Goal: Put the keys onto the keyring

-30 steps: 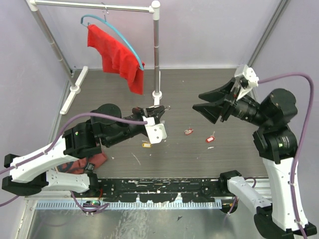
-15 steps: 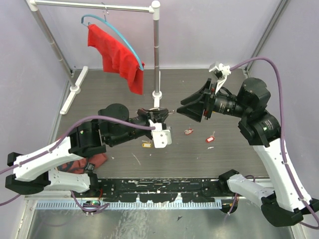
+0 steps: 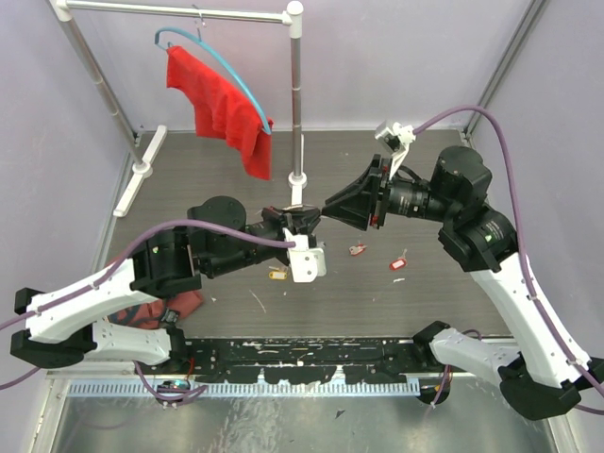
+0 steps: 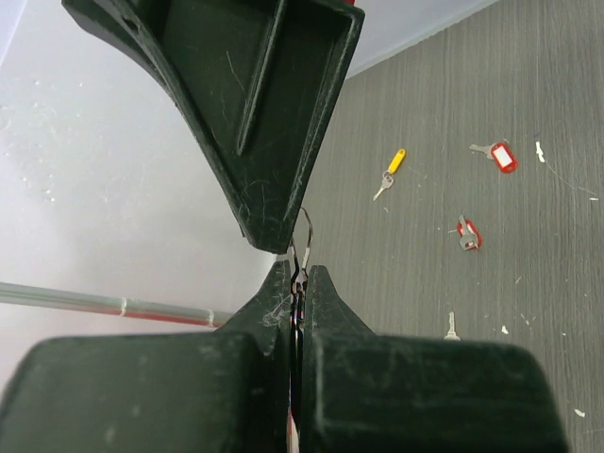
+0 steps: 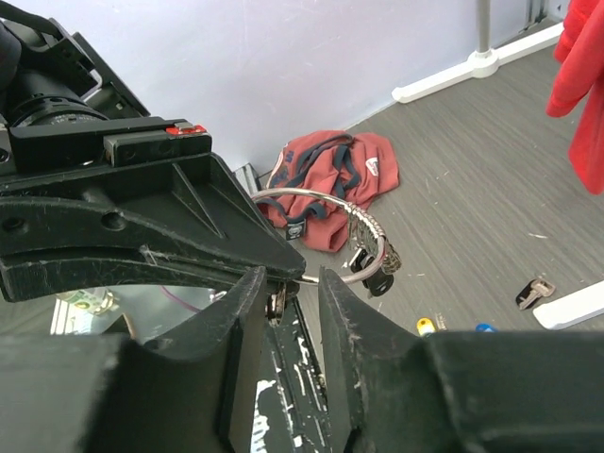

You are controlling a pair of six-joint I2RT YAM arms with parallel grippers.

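In mid-air | left pincer (image 4: pixel 300 275) clamps keyring (image 5: pixel 321 195) | right pincer (image 5: pixel 290 283) narrowly agape at ring

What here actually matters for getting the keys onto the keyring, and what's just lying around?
For the job:
- keyring, pinched in the left gripper
- two loose red-tagged keys
- yellow-tagged key

Just lying about:
- hanging red cloth
- crumpled red garment
- clothes rail

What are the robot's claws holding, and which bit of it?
The left gripper pinches the keyring by its thin wire rim, between its fingertips. The right gripper straddles the ring, open, gripping nothing yet.
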